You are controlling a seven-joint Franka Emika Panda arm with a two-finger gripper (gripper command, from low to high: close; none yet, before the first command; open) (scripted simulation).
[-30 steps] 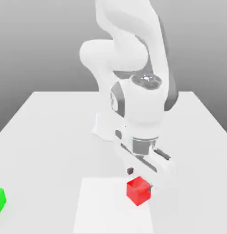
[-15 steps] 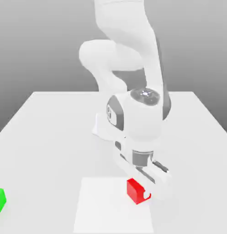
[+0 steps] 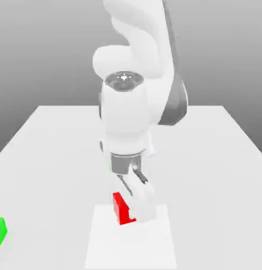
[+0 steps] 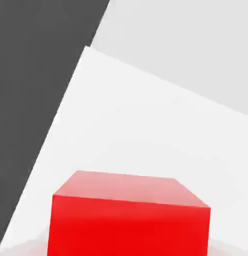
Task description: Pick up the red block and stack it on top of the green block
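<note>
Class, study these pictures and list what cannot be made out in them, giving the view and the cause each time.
- Red block, exterior view: part of it is hidden behind the gripper.
- Red block, hand view: its lower part is cut off by the picture's edge.
- Green block, exterior view: one side is cut off by the left edge.

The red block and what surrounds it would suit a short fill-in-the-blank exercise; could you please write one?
1. The gripper is closed on the ____ block.
2. The block at the exterior view's far left edge is ____.
3. The sheet-like patch on the table is ____ in color.
4. The green block has ____ blocks stacked on top of it.

Missing words: red; green; white; no.
</note>
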